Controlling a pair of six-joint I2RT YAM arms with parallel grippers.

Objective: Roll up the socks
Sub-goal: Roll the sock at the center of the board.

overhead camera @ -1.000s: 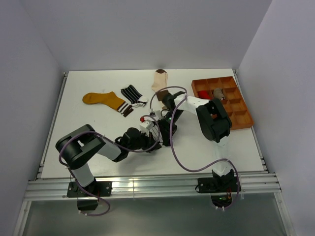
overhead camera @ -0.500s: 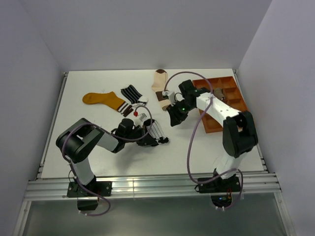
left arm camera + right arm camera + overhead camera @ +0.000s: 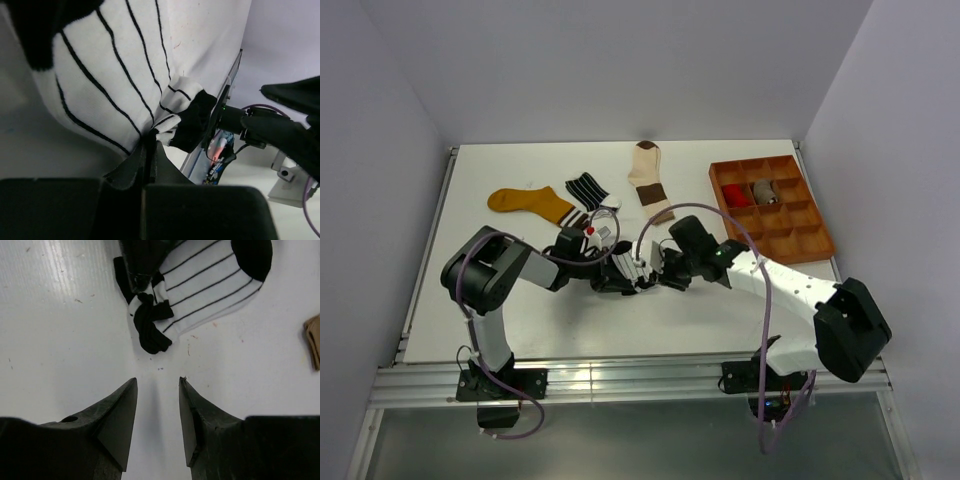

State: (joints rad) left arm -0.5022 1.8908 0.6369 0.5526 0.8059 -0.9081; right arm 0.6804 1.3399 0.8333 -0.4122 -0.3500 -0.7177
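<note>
Left pincer (image 3: 149, 150): pressed together, pinching a fold at the edge of the white sock (image 3: 100, 75). Fabric sits between the two fingers, right beside the sock's bunched black end (image 3: 192, 122).

White sock: thin black stripes. Lies on the surface (image 3: 520, 310) near the middle, slightly toward the near edge, between the two pincers. Most of it is flat. The black end is crumpled into a small knot on the side facing the right arm, and a second black patch sits at the opposite end.

Right pincer (image 3: 157, 381): jaws spread, holding nothing. Points at the bunched black end from just short of it, with bare surface between the fingertips. No contact with the sock visible. The tips are clear of the surface.

Top view: both arms reach inward and meet over the sock, left wrist low, right forearm stretched across from the right.

Other socks, all flat toward the far side of the surface:
- mustard sock (image 3: 528, 202), far left
- black sock (image 3: 585, 190) with white stripes, just beside the mustard one
- cream sock (image 3: 646, 170) with brown toe and heel, centre-far, apart from the rest

Tray (image 3: 798, 238): orange-brown, with compartments, at the far right.
- red item (image 3: 738, 195) in one compartment
- grey-brown item (image 3: 763, 190) in the next
- too small to identify either
</note>
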